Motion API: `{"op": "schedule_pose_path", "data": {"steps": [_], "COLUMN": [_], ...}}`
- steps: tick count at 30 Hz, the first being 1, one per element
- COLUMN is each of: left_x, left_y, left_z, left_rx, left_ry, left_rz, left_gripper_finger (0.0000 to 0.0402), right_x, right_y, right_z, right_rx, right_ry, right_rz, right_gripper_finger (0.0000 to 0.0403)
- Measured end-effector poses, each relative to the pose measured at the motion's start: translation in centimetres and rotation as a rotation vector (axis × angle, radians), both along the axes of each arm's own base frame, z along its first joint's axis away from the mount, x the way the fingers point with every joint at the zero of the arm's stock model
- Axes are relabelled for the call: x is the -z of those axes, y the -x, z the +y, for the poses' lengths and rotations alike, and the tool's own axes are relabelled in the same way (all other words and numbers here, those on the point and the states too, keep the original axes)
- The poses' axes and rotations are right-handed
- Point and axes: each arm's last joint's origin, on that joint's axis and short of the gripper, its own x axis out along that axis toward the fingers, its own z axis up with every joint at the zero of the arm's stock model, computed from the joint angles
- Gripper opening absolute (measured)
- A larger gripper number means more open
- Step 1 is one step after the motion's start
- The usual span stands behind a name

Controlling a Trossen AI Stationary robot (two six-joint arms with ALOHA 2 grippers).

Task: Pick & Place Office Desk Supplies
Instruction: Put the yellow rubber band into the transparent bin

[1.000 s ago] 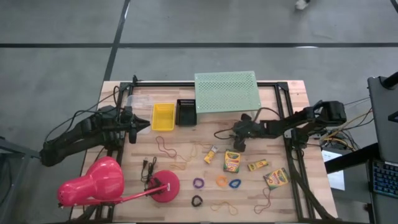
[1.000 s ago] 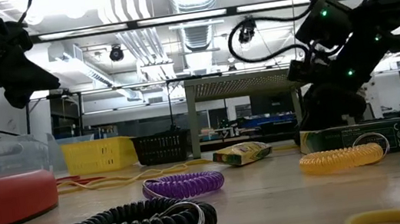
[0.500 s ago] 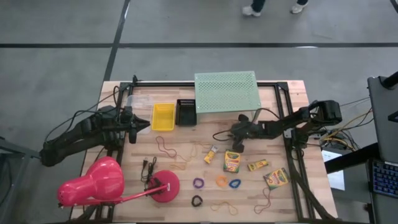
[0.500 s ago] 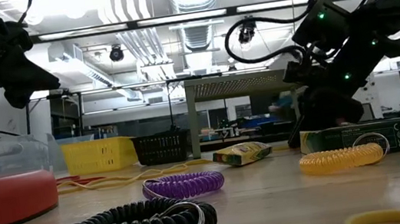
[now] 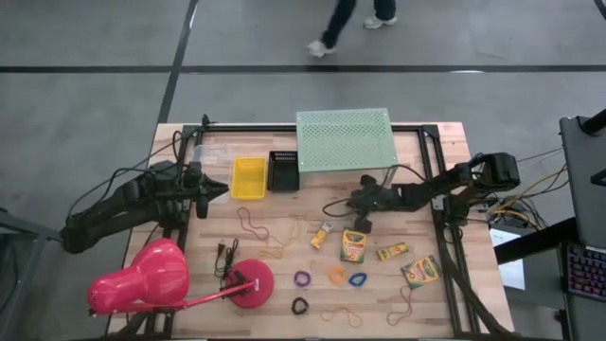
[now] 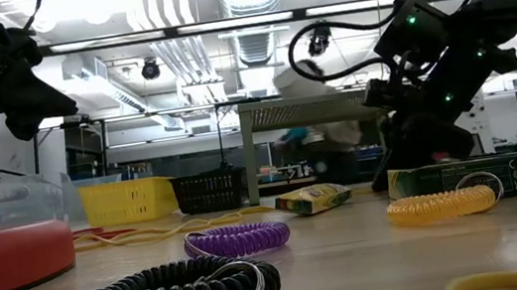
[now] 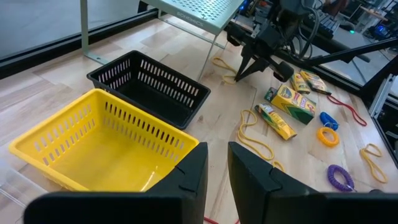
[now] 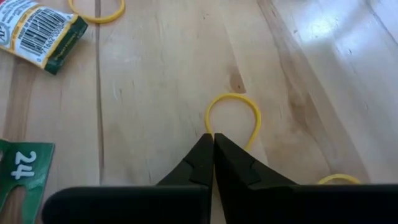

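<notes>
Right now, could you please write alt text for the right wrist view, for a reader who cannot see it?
The right gripper has its two dark fingers shut on a thin yellow rubber band that lies as a loop on the wooden table. A crayon box lies farther off beside another rubber band.

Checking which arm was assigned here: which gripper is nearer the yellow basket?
Left. The left gripper hangs just beside the yellow basket, on its left-arm side. The right gripper is far across the table, shut on a rubber band near the crayon boxes.
</notes>
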Motion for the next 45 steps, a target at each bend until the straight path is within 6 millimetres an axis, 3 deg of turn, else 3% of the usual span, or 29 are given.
{"op": "schedule_pose_path", "data": {"steps": [7, 21, 36, 45], "left_x": [0.0, 0.0, 0.0, 0.0], "left_y": [0.0, 0.0, 0.0, 0.0], "left_z": [0.0, 0.0, 0.0, 0.0], "left_rx": [0.0, 0.0, 0.0, 0.0], "left_ry": [0.0, 0.0, 0.0, 0.0], "left_rz": [0.0, 0.0, 0.0, 0.0], "left_gripper_finger": [0.0067, 0.0067, 0.0067, 0.0067], "right_x": [-2.8, -8.7, -9.0, -10.4], "right_y": [-1.2, -2.0, -2.4, -4.0], "right_z": [-0.1, 0.7, 1.2, 1.7], "right_rx": [-0.007, -0.219, -0.278, -0.366], "right_ry": [0.006, -0.086, -0.046, -0.003], "right_rz": [-0.131, -0.392, -0.401, -0.566], "right_gripper_finger": [0.0008, 0.0008, 0.0008, 0.0008]}}
